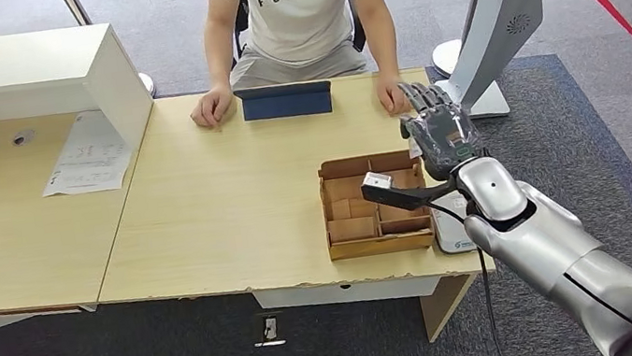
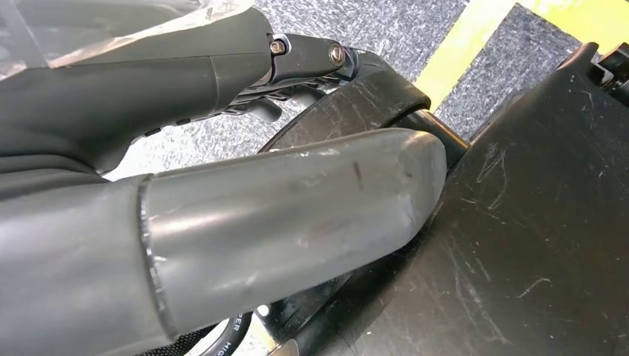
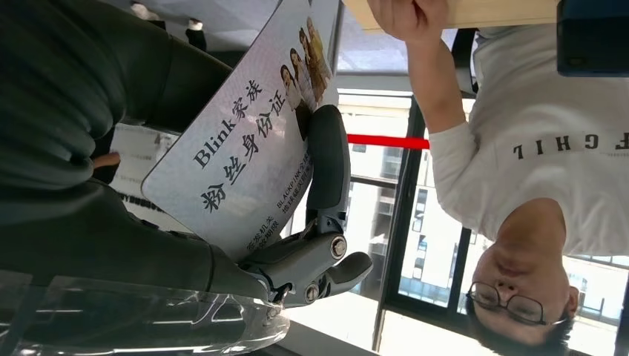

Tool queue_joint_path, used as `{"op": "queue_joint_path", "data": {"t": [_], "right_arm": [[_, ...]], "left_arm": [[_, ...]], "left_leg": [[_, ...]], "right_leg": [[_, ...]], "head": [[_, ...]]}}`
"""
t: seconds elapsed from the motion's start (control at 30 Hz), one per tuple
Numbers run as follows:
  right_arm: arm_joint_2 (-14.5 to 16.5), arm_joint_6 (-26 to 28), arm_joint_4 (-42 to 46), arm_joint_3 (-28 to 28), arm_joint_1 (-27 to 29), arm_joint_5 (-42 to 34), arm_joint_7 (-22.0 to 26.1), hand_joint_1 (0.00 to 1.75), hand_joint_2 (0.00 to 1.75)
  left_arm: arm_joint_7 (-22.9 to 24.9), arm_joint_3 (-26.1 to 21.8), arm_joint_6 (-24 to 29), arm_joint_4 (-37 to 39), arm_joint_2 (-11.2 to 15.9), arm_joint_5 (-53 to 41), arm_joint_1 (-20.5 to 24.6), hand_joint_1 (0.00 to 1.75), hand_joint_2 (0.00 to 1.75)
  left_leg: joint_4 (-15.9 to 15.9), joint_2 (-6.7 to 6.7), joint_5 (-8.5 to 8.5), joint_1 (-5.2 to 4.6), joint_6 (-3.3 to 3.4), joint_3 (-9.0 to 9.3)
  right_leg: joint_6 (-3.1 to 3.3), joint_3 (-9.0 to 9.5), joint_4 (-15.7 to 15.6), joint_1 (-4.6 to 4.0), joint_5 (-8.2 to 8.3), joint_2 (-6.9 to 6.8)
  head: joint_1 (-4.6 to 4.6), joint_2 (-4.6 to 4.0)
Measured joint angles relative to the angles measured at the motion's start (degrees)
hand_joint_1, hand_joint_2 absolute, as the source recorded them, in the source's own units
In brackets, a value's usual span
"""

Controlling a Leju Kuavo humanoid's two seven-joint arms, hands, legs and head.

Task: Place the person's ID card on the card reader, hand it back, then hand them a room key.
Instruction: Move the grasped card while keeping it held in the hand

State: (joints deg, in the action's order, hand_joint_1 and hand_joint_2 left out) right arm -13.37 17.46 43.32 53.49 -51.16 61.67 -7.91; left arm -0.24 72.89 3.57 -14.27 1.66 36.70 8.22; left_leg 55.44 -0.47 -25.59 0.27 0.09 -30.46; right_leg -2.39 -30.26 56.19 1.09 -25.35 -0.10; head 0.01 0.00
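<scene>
Paper [image 1: 85,156] far left on the tabletop [image 1: 203,204]. Person [image 1: 299,10] seated across, hands on the tabletop beside a blue tablet [image 1: 286,100]. Cardboard tray [image 1: 375,205] near the right front edge, white reader [image 1: 453,231] just beside it. Right robot hand [image 1: 441,133] raised beyond the tray, near the person's hand, pinching the ID card [image 3: 245,141] between thumb and fingers. Left robot hand [image 2: 245,230]: can't tell its state.

Blue tablet [image 1: 286,100] at the desk's [image 1: 204,214] far edge, printed paper sheet [image 1: 87,155] far to its left, cardboard compartment box [image 1: 373,207] nearer and right.
</scene>
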Motion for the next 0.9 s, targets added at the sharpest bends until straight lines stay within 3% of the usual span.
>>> {"op": "queue_joint_path", "data": {"t": [0.4,0.9], "right_arm": [[4.4,-3.3,-5.5,2.8,-5.1,0.3,-0.5,1.75,1.75],[6.0,-5.5,-12.7,4.1,-9.2,0.3,-3.4,1.75,1.75]], "left_arm": [[0.2,0.0,-0.5,0.0,0.0,0.2,0.4,0.0,0.0],[0.6,0.1,-1.0,0.0,0.0,-1.1,0.7,0.0,0.0]], "left_leg": [[0.0,-0.01,0.0,-0.01,0.0,0.01],[0.0,0.0,0.0,-0.01,0.0,0.0]], "right_leg": [[0.0,-0.01,0.0,0.0,0.0,0.0],[0.0,-0.01,0.0,0.0,0.01,0.0]], "head": [[0.01,0.0],[0.01,0.0]]}}
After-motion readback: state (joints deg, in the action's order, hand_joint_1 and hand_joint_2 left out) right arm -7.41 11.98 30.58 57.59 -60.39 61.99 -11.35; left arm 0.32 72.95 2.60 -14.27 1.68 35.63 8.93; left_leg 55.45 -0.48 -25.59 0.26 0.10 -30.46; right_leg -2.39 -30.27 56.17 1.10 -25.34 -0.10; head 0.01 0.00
